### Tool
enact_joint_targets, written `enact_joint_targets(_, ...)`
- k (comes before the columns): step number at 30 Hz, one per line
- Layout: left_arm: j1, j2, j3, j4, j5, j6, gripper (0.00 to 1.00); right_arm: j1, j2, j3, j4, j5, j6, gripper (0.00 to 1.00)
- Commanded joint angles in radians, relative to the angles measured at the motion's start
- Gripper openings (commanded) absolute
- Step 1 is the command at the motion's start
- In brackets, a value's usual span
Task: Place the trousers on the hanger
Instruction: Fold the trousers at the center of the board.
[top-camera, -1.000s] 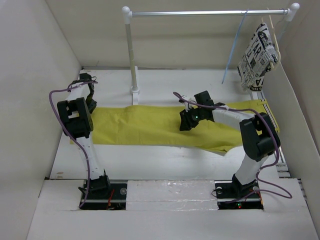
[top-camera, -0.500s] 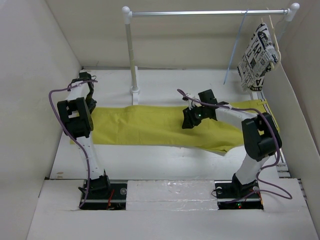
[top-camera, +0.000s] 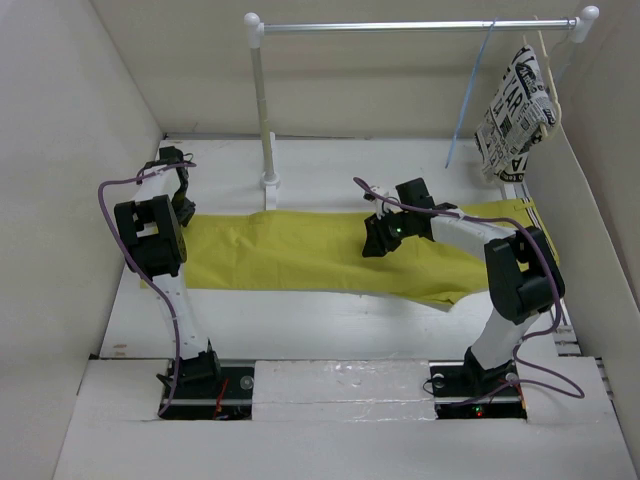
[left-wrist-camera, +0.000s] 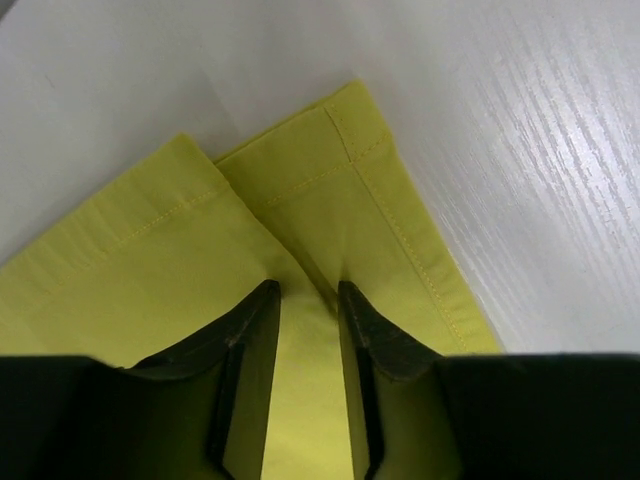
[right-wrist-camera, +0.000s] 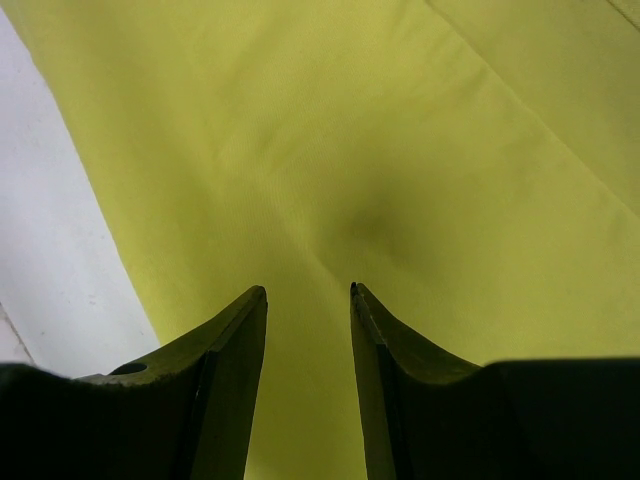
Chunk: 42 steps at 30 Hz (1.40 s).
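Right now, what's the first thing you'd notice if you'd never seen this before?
A long mustard-yellow pair of trousers lies flat across the white table, with the left gripper at the hemmed leg ends and the right gripper mid-cloth. At the back right, a thin light-blue hanger dangles from a metal rail.

Newsprint lettering on the hanging cloth

The only writing that shows is on the black-and-white printed cloth (top-camera: 515, 112), which hangs at the far right end of the rail (top-camera: 400, 26) in the top view. The cloth is covered in newspaper-style print, black on white. Across its upper part, set on a slant, run heavy block capitals of which "AR" can be made out; a letter before them is partly lost in a fold. Near the lower edge stands what looks like another large "A". The finer columns of print around these are too small to read.
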<state>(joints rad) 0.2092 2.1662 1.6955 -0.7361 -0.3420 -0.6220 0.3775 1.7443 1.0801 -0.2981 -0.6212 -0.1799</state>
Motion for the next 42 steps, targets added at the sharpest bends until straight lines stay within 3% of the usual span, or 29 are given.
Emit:
enact_joint_targets(1,-0.001,-0.055,-0.043,-0.005,-0.003,-0.010,0.24,0.004,-0.051,0.018,0.034,-0.018,-0.009,0.45)
enact_joint_targets(6,-0.001,-0.074,-0.057,-0.008,-0.029,-0.019,0.00,0.004,-0.048,0.026,0.030,-0.009,-0.006,0.45)
enact_joint_targets(12,-0.001,-0.111,-0.051,-0.032,-0.043,-0.021,0.00,0.004,-0.039,0.024,0.039,-0.009,0.002,0.45)
enact_joint_targets(19,-0.001,-0.265,-0.099,-0.022,-0.046,0.018,0.00,-0.025,-0.034,0.011,0.063,0.017,0.026,0.45)
enact_joint_targets(24,-0.001,-0.275,-0.043,-0.037,-0.045,0.015,0.00,-0.035,-0.023,0.014,0.070,0.003,0.030,0.45)
enact_joint_targets(35,-0.001,0.020,0.139,-0.078,-0.078,-0.018,0.00,-0.046,-0.093,0.001,0.028,0.057,0.022,0.45)
enact_joint_targets(37,-0.001,0.047,0.144,-0.085,-0.101,0.001,0.08,-0.057,-0.124,-0.012,0.028,0.080,0.031,0.44)
enact_joint_targets(39,-0.001,0.052,0.153,-0.082,-0.112,0.016,0.16,-0.069,-0.158,-0.020,0.042,0.118,0.037,0.41)
enact_joint_targets(40,-0.001,0.043,0.151,-0.074,-0.120,0.031,0.22,-0.069,-0.158,-0.017,0.053,0.126,0.040,0.21)
enact_joint_targets(42,-0.001,0.017,0.133,-0.039,-0.117,0.053,0.33,-0.078,-0.116,0.007,0.060,0.110,0.033,0.04)
